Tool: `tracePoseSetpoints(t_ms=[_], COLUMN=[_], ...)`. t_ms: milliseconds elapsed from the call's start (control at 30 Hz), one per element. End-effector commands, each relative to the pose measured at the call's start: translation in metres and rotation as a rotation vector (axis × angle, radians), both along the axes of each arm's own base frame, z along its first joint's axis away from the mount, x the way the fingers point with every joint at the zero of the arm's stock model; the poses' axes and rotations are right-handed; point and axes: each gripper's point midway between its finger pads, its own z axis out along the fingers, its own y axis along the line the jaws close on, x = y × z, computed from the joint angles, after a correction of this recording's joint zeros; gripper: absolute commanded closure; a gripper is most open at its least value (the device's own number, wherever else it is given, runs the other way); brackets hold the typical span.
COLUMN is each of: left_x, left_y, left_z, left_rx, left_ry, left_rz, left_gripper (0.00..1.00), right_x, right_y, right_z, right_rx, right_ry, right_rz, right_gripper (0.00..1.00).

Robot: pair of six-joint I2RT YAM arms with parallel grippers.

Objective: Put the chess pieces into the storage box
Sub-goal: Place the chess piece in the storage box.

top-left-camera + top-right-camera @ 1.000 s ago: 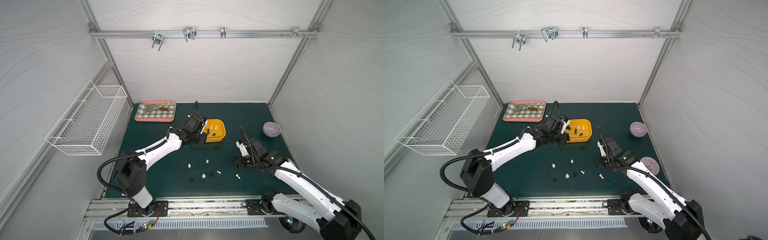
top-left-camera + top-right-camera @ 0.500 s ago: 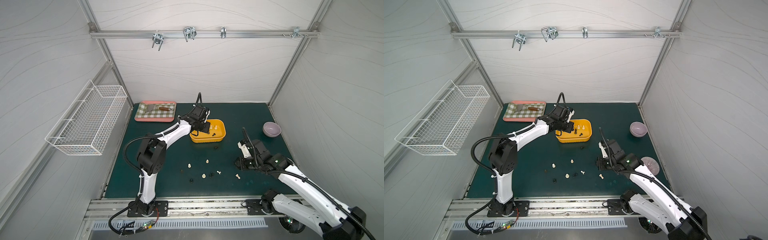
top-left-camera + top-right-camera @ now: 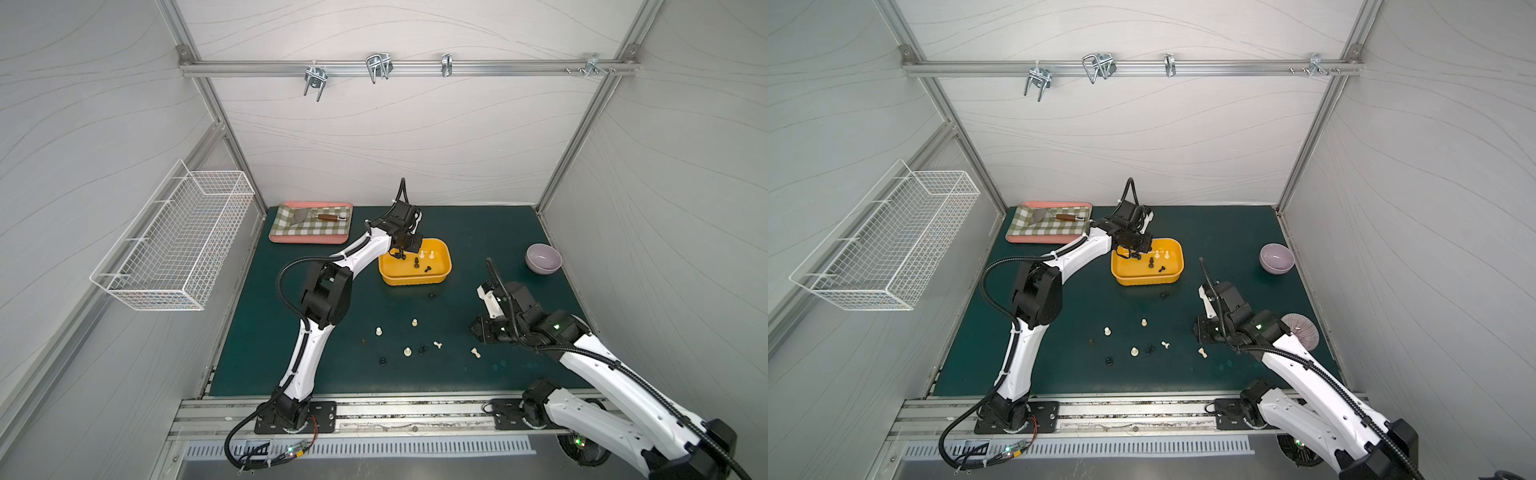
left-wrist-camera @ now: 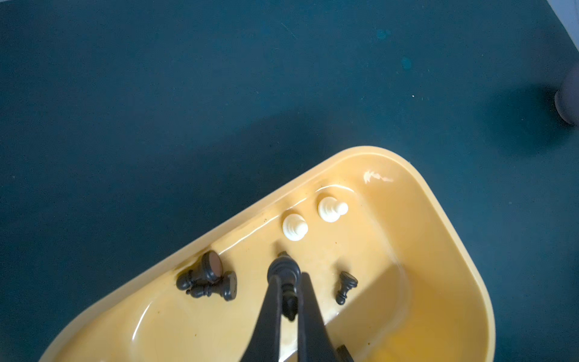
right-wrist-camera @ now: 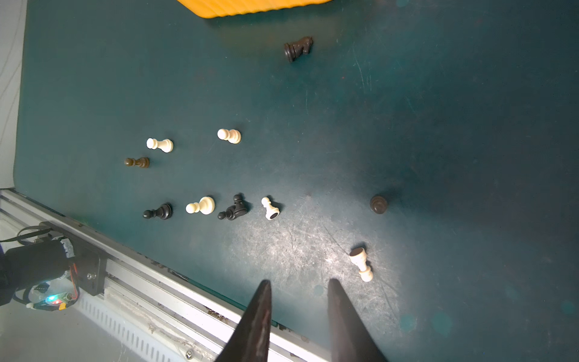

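Note:
The yellow-orange storage box (image 3: 415, 281) (image 3: 1148, 281) stands mid-mat. My left gripper (image 4: 288, 283) (image 3: 400, 253) hangs over its inside, shut on a black chess piece (image 4: 283, 271). Inside the box stand two cream pieces (image 4: 294, 227) and lie three black ones, two together (image 4: 205, 279) and one apart (image 4: 346, 285). Several chess pieces lie scattered on the green mat, cream (image 5: 229, 135) (image 3: 407, 352) and black (image 5: 233, 210), with a dark knight (image 5: 297, 48) near the box. My right gripper (image 5: 299, 282) (image 3: 478, 329) hovers open and empty near a fallen cream pawn (image 5: 362, 263).
A pink-rimmed checkered tray (image 3: 307, 240) holding a trowel sits at the back left. A purple bowl (image 3: 543, 258) stands at the right, a ribbed purple disc (image 3: 1302, 330) behind my right arm. A white wire basket (image 3: 178, 249) hangs on the left wall. The metal rail (image 5: 175, 301) borders the mat's front.
My left arm has raised its elbow and swung the gripper with the black piece from the box's left side to over its inside. The right arm drifted slightly.

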Motion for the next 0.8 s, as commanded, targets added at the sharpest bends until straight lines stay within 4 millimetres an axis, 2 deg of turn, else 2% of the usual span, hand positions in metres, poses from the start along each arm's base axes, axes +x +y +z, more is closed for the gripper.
tracePoseSetpoints(t_ms=[0,100,167,267,367,767], left_x=[0.01,0.011,0.011,0.013,0.013,0.01], left_y=[-0.004,-0.006,-0.006,-0.003,-0.004,0.001], left_z=[-0.003,-0.01,-0.014,-0.016,-0.009,0.029], left_rx=[-0.014,-0.033,-0.035,-0.036,-0.058,-0.11], left_ry=[0.0,0.022,0.031,0.033,0.02,-0.048], left_rz=[-0.019,-0.018,-0.016,0.002,0.006,-0.003], left_gripper=[0.97,0.96,0.91,0.66,0.57,0.51], right_x=[-0.004,-0.004,-0.006,-0.007,-0.007,-0.008], right_y=[-0.005,-0.005,-0.006,-0.008,-0.009,-0.008], right_z=[-0.003,-0.002,-0.003,-0.001,0.001,0.002], right_rx=[-0.018,-0.016,-0.016,-0.015,-0.008,-0.009], right_ry=[0.011,0.007,0.009,0.003,-0.008,-0.008], right_rz=[-0.017,-0.023,-0.024,-0.034,-0.043,-0.038], right_gripper=[0.68,0.68,0.68,0.67,0.67,0.67])
